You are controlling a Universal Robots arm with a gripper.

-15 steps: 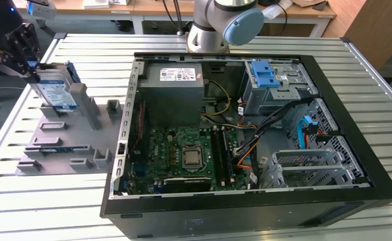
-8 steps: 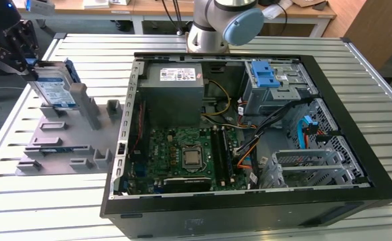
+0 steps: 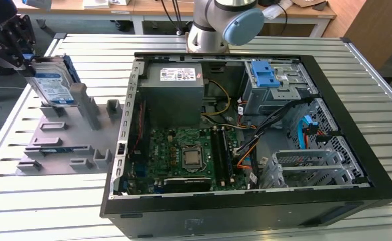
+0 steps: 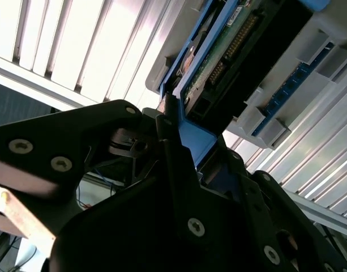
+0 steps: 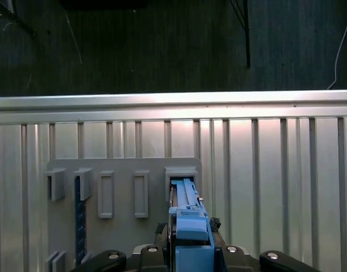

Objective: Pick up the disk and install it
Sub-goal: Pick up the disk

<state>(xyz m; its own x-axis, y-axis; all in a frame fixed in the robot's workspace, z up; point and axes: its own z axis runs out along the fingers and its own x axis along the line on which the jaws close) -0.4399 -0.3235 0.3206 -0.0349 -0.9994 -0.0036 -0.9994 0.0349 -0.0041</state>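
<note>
Black two-finger gripper (image 5: 187, 229) clamped on blue edge rail of silver, blue-labelled hard disk (image 3: 53, 85); rail gives firm hold. Disk stands upright in grey plastic slotted rack (image 3: 69, 145), exposing upper edge. Beyond: open black computer case (image 3: 249, 201), lid off, bays reachable.

No legible print on the disk (image 3: 51, 84) or white sticker (image 3: 177, 74)

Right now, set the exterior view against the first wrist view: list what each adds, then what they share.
Exterior view: the open computer case, its motherboard and the arm's base. First wrist view: the disk edge-on, running into a slot of the grey fixture. Shared: the tool closed on that disk, the fixture, the slatted table.
</note>
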